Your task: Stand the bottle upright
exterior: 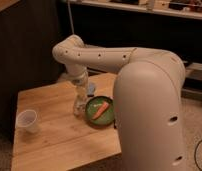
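No bottle stands on the wooden table (54, 140) just left of a green plate. My gripper (80, 92) comes straight down from the white arm's elbow (69, 51) and hangs above the table beside the plate. The gripper's fingers are well above the table.
A green plate (100, 111) with an orange carrot (99, 109) lies right of the gripper. A translucent white cup (28, 121) stands near the table's left edge. A small blue object (91, 89) sits behind the gripper. My large white arm body (149, 110) covers the table's right side.
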